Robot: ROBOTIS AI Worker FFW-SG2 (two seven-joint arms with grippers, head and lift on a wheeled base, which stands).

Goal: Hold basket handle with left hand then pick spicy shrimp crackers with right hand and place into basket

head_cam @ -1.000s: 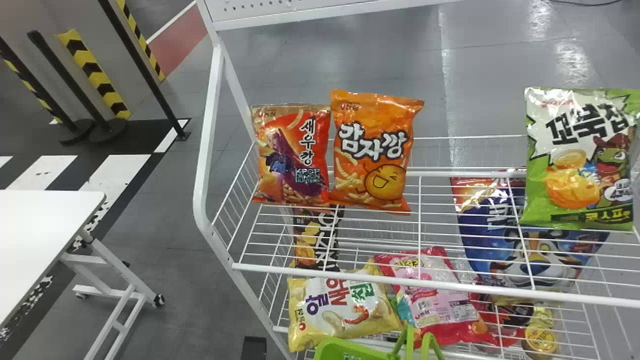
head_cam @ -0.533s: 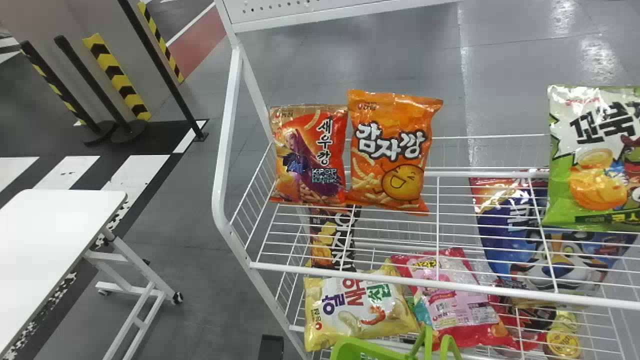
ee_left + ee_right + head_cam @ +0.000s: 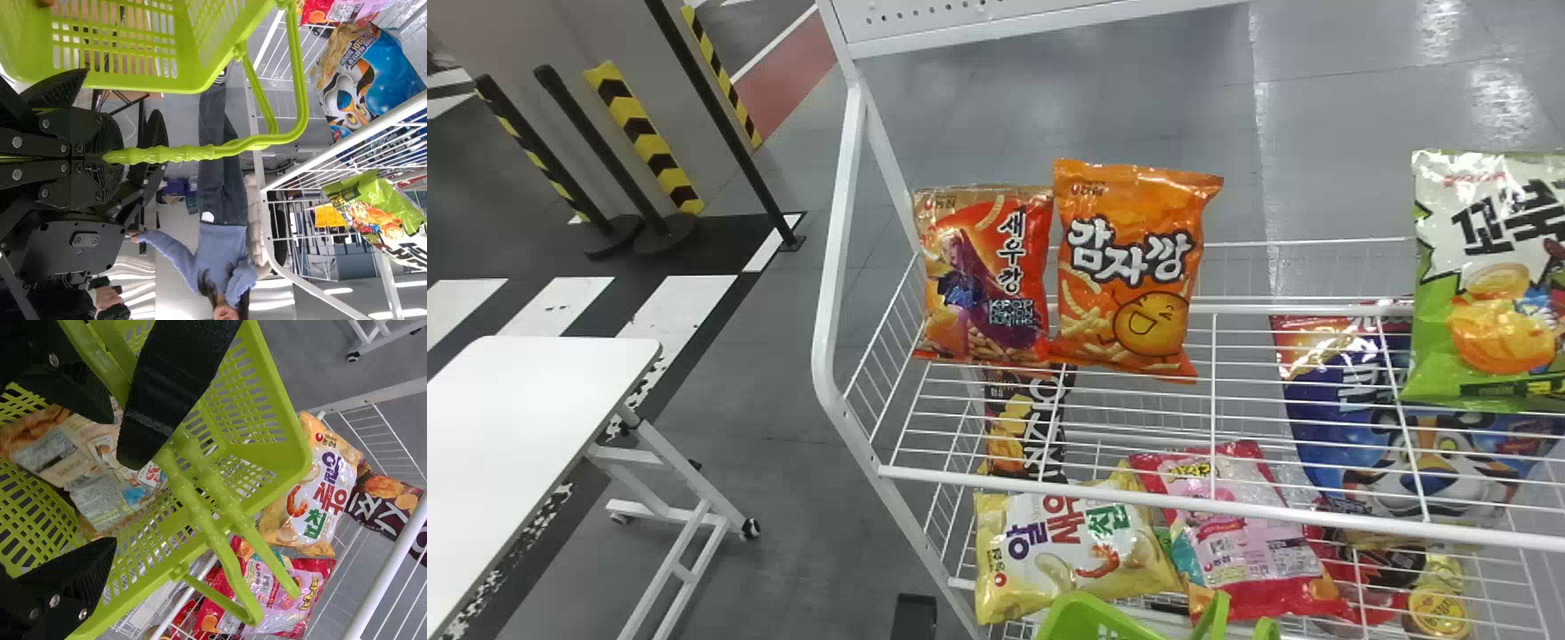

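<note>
Apparently, in the head view a red-and-gold bag of shrimp crackers (image 3: 983, 276) stands on the white wire shelf (image 3: 1103, 484), beyond our hands. In the left wrist view our black left gripper (image 3: 110, 158) pinches the green plastic handle (image 3: 173, 154). In the right wrist view our black right gripper (image 3: 120, 505) is spread over the slotted green basket (image 3: 291, 447), a tan packet (image 3: 100, 497) beneath it: likely our crackers, placed, so we should withdraw.
</note>
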